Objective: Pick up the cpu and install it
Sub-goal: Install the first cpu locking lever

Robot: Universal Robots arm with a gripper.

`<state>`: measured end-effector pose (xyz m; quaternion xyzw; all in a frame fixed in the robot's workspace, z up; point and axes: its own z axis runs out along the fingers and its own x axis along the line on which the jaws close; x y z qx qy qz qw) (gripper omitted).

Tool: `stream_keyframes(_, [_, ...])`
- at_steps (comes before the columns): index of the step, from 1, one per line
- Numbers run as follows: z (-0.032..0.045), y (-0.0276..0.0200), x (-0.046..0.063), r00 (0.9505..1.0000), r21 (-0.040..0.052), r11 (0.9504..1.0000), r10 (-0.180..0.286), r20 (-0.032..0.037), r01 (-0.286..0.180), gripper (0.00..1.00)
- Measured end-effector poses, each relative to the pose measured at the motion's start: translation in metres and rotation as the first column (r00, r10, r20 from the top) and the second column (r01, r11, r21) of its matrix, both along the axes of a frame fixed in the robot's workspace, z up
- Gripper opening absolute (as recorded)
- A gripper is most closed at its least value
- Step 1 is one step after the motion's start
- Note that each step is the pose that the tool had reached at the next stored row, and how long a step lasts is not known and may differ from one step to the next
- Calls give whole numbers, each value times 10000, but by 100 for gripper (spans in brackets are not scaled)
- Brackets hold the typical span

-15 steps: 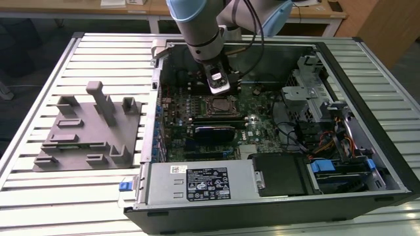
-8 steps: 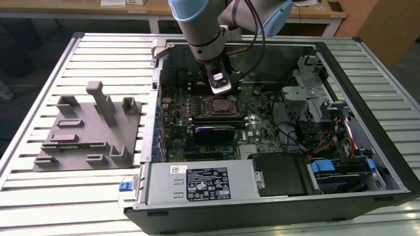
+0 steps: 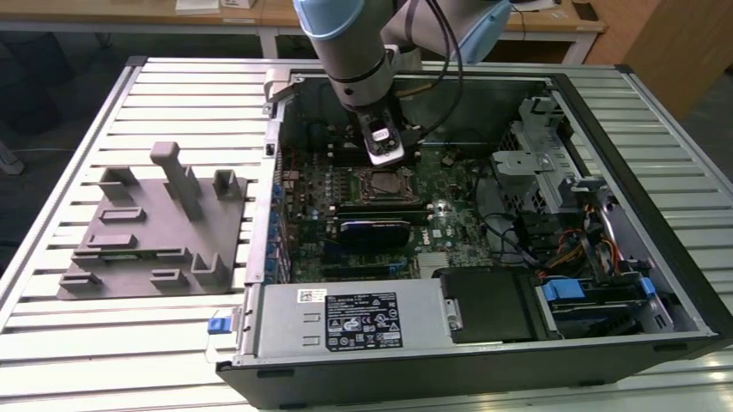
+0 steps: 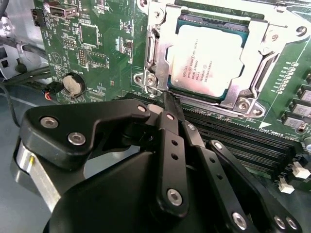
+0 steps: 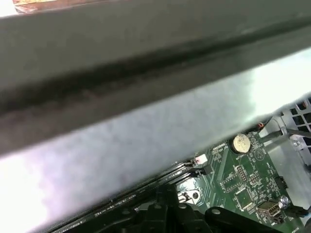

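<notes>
Green motherboard carries the cpu seated in its socket; pincer closed, empty, just beside.

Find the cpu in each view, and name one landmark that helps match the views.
Exterior view: cpu near the middle of the board.
Second wrist view: cpu seated inside the metal frame.
Landmark: the coin cell, in both wrist views.

Matt silvery metal tops the cpu; the claw is matt black
</notes>
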<state>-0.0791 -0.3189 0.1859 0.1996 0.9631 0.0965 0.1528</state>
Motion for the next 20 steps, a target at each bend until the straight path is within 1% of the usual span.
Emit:
stream_keyframes(11, [0, -14, 0, 10000, 1, 10000, -1, -1, 1, 11])
stream_keyframes(12, [1, -15, 0, 10000, 13, 10000, -1, 0, 1, 11])
stream_keyframes(15, [0, -14, 0, 10000, 95, 10000, -1, 0, 1, 11])
stream_keyframes(20, [8, -14, 0, 10000, 106, 9999, 0, 0, 0, 11])
